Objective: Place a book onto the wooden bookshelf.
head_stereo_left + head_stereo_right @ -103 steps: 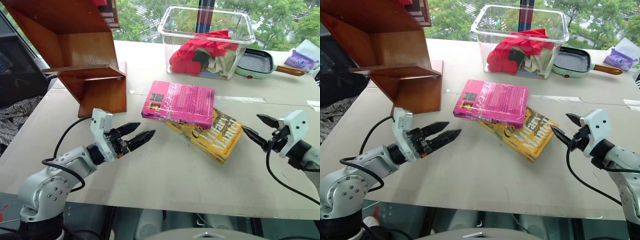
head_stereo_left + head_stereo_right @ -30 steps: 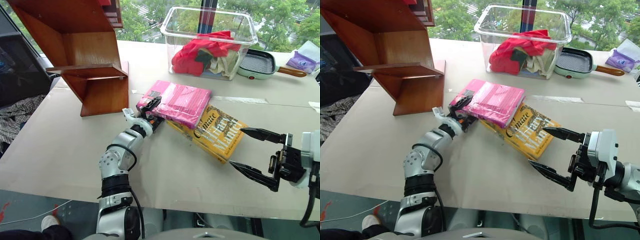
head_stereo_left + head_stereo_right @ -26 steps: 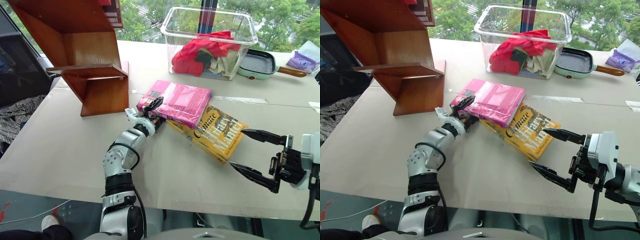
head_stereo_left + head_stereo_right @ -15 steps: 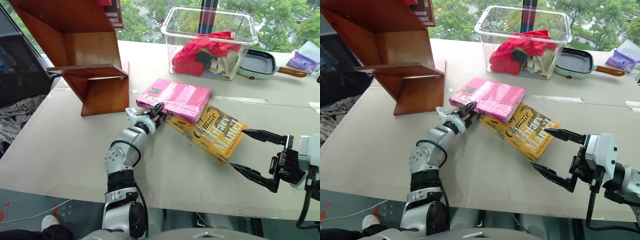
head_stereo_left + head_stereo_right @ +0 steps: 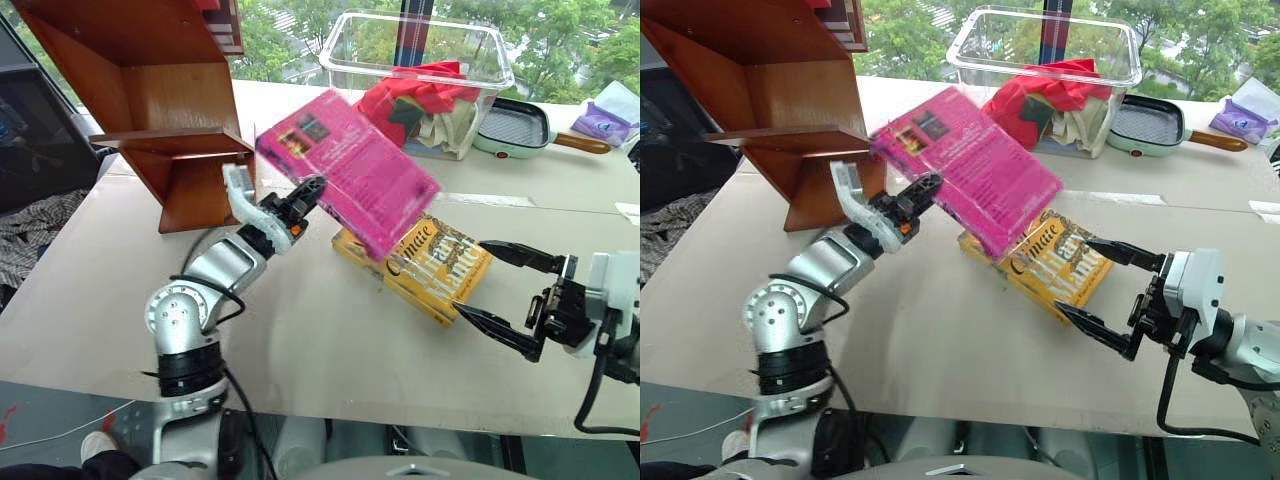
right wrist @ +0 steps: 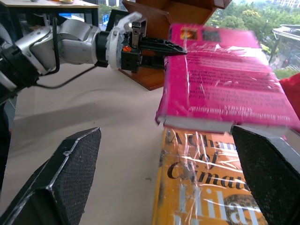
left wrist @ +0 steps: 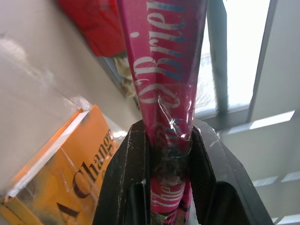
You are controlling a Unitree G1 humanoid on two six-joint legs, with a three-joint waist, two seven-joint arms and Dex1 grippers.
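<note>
Bookshelf [image 5: 150, 100] stands far left on the table [image 5: 330, 350]. Just right of it, my left gripper [image 5: 305, 195], clamped on the pink book [image 5: 345, 170], has now lifted it off the yellow book [image 5: 415, 265], tilted in mid-air. I see open room leftward to the shelf board. My right gripper [image 5: 500, 290] waits spread wide.

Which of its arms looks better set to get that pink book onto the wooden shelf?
The left. Its left gripper is shut on the pink book, lifted beside the wooden bookshelf. The right gripper hangs open near the yellow book.
</note>
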